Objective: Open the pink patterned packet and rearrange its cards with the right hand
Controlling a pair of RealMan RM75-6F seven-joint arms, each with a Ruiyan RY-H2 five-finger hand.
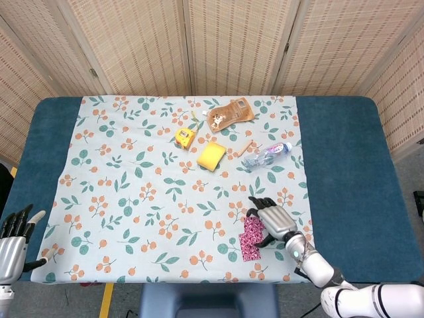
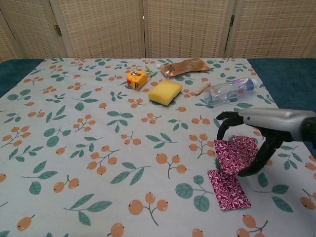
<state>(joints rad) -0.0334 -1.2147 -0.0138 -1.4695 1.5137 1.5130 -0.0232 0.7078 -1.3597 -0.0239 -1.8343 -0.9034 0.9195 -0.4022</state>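
Three pink patterned cards lie at the right of the floral cloth. My right hand (image 2: 256, 129) (image 1: 275, 217) arches over one card (image 2: 227, 155) (image 1: 253, 228). Its thumb sits at the card's near edge and a fingertip (image 2: 219, 134) at the far edge, so the hand holds the card between them. This card overlaps a second card (image 2: 247, 145) behind it. A third card (image 2: 228, 188) (image 1: 249, 247) lies flat nearer to me. My left hand (image 1: 13, 238) hangs off the table's near left corner, fingers spread and holding nothing.
Further back on the cloth are a yellow sponge (image 2: 165, 92), a clear water bottle (image 2: 229, 90), a yellow tape measure (image 2: 137, 79), a brown pouch (image 2: 183, 66) and a small wooden stick (image 2: 202, 89). Bare blue table (image 1: 344, 152) borders the cloth on the right.
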